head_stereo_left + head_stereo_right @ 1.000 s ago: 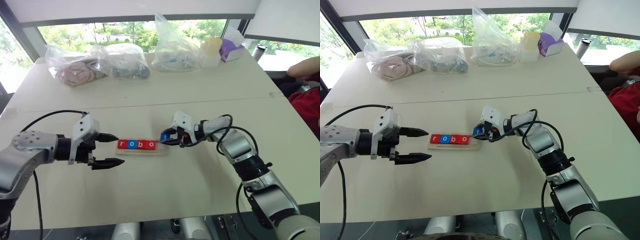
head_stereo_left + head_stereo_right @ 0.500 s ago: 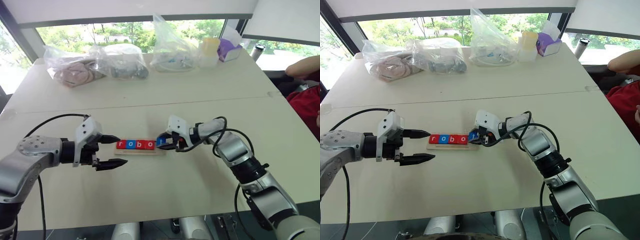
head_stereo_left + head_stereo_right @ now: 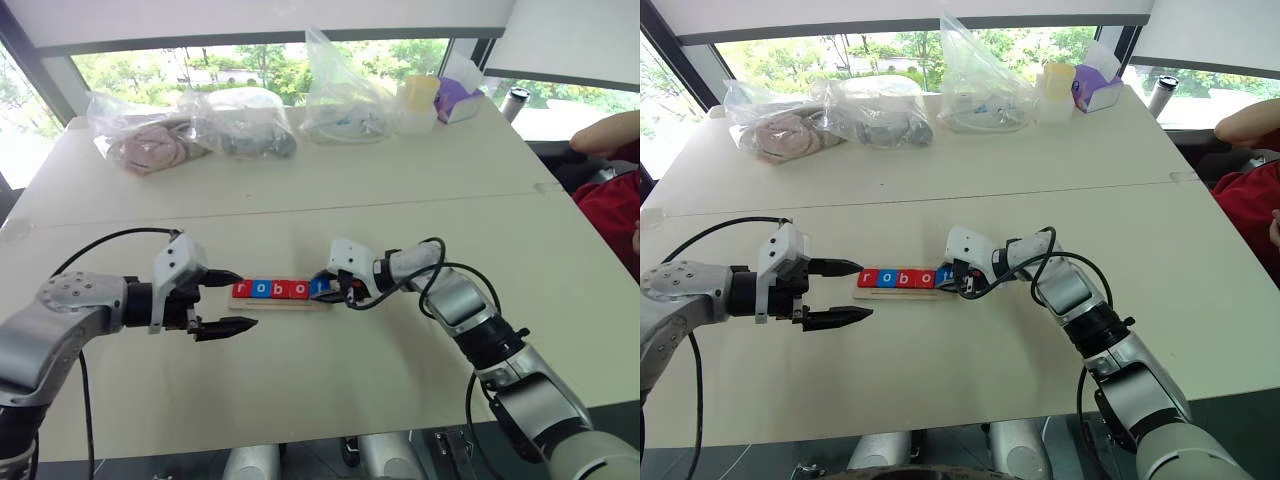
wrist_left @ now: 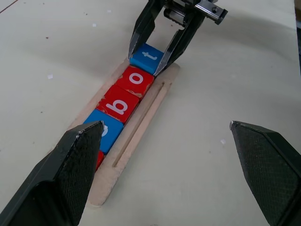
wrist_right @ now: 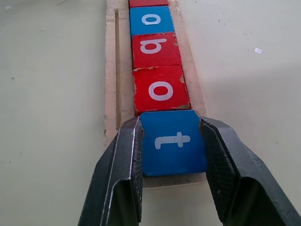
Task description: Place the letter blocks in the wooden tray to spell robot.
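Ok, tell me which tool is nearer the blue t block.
Right. The right tool is shut on the blue t block at the wooden tray's end; the left tool hangs open past the tray's opposite end.

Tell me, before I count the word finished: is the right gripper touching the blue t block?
Touching. In the right wrist view, both fingers of the right gripper press flat against the sides of the blue t block, with no gap.
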